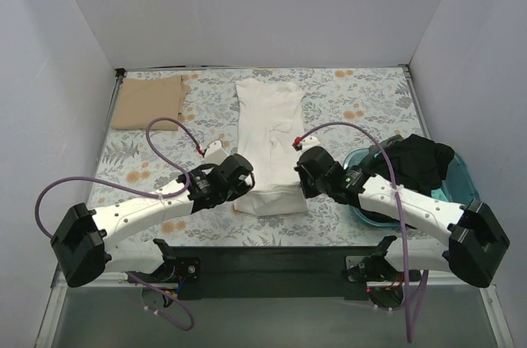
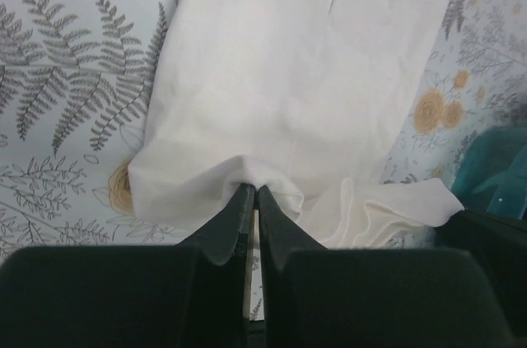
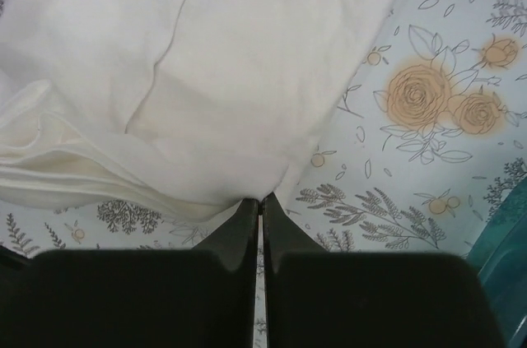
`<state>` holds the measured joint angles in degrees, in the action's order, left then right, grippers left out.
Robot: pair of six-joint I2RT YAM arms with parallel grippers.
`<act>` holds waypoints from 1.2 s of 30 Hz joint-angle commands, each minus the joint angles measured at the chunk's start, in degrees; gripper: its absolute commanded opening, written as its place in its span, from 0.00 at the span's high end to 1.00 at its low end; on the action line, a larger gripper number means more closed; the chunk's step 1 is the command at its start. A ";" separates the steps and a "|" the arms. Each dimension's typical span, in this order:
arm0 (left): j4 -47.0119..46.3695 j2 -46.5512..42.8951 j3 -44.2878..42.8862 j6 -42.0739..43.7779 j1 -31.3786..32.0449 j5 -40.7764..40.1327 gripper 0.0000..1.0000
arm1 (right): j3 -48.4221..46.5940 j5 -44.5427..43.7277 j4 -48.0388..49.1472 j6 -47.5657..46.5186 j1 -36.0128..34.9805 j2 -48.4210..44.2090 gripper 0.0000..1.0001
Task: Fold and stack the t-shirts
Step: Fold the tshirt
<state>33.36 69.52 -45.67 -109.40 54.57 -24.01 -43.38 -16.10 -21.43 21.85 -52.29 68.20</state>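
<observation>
The white t-shirt (image 1: 270, 130) lies in the middle of the desk (image 1: 354, 109) as a long narrow strip, its sides already folded in, and its near end lies between the two arms. The left tool (image 1: 244, 177) and the right tool (image 1: 301, 169) stand at the two near corners of this strip. I judge this is so that both corners can be lifted together and carried toward the far end, which would fold the strip across and keep the fold straight. Each tool is closed, with the fingers pressed together on the near edge of the cloth. The left wrist view shows the cloth gathered into a small pucker just at the fingertips. The right wrist view shows the edge running into the closed tips. From above this grip cannot be seen, because the wrists cover the corners. The wrist views also show loose layers bunched at the near hem, which from above looks only a little uneven. Only the top view shows the rest of the work: a tan t-shirt (image 1: 148, 101) lying folded at the far left corner, probably the start of the stack, and a dark garment (image 1: 416, 159) hanging over the teal basket (image 1: 461, 175) on the right.
</observation>
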 commanded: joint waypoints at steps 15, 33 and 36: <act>-14.46 10.27 -12.07 17.20 -14.65 0.10 1.00 | -17.97 3.09 5.70 -8.48 12.91 13.88 0.99; -18.77 24.44 -20.69 23.01 -23.36 7.22 1.00 | -24.74 11.43 7.37 -13.23 20.83 24.52 0.99; -19.56 26.36 -21.39 24.06 -23.98 8.27 1.00 | -25.97 13.80 7.54 -13.32 21.88 26.54 0.99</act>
<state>15.49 95.46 -64.36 -87.64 31.40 -16.45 -66.24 -5.78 -16.05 9.98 -31.31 93.67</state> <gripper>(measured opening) 0.014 0.021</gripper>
